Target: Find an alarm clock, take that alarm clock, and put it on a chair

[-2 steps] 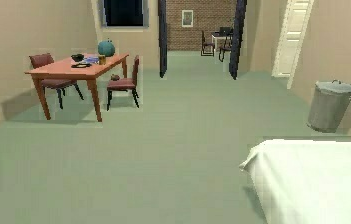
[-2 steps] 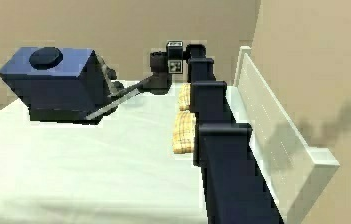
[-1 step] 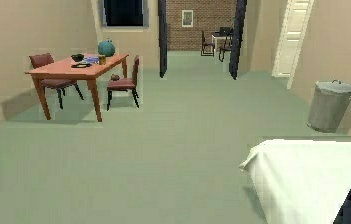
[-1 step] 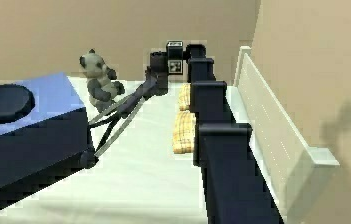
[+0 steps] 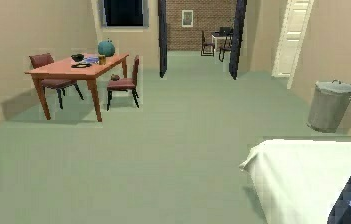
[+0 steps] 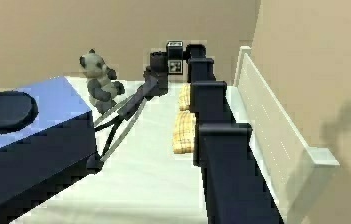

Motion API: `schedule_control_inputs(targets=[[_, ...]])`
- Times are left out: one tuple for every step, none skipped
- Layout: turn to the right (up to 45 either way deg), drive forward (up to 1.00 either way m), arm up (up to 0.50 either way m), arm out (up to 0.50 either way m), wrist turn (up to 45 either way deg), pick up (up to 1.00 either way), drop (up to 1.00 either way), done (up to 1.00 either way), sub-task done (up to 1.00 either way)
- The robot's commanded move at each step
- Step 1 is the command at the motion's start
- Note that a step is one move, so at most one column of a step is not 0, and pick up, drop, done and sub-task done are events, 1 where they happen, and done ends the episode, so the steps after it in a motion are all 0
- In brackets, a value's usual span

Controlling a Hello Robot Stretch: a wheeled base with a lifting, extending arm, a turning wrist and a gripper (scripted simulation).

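Note:
Two dark red chairs (image 5: 123,85) (image 5: 51,75) stand at a wooden table (image 5: 68,72) on the forward view's left. On the table are a teal round object (image 5: 106,47), a dark bowl (image 5: 78,57) and some flat items. In the arm side view the dark arm (image 6: 218,130) reaches out over a white bed (image 6: 148,170). Its gripper (image 6: 95,155) points down and to the left, with its thin fingers (image 6: 118,125) ending by a blue box (image 6: 23,135). I cannot tell whether it holds anything.
A grey teddy bear (image 6: 101,80) sits on the bed, a striped tan cushion (image 6: 186,128) lies beside the arm, and a white headboard (image 6: 273,120) is at the right. A grey bin (image 5: 331,105), a white door (image 5: 293,35) and an open doorway (image 5: 198,35) line the far side. Green floor is free between.

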Motion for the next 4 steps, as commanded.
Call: schedule_control_inputs(targets=[[0.0,0.00,0.00,-0.34,0.0,0.00,0.00,0.00,0.00],[6.0,0.00,0.00,0.00,0.0,0.00,0.00,0.00,0.00],[0.0,1.00,0.00,0.00,0.0,0.00,0.00,0.00,0.00],[6.0,0.00,0.00,0.00,0.0,0.00,0.00,0.00,0.00]])
